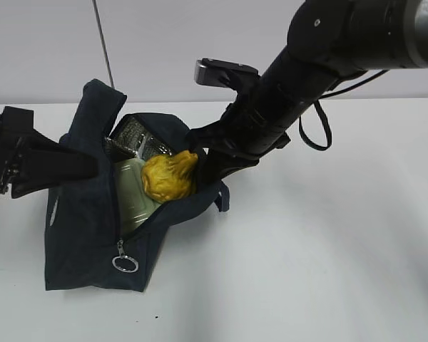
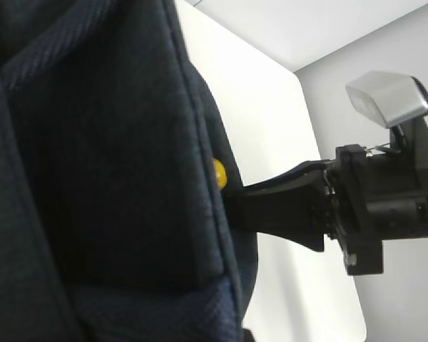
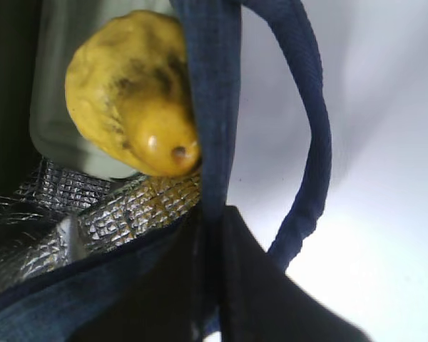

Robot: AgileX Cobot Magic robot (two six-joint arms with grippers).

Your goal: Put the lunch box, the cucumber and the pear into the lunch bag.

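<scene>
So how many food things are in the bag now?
2: the pear sits on the lunch box inside the lunch bag. A cucumber could be hidden underneath.

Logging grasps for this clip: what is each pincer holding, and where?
Right pincer clamps the lunch bag at its right opening edge. Left pincer reaches the left wall; grip cannot be told.

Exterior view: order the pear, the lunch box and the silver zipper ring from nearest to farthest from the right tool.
1. The pear, lying in the lunch bag mouth right beside the right tool.
2. The lunch box, under and left of the pear, inside the bag.
3. The silver zipper ring, at the bag's near end, lower left.
</scene>
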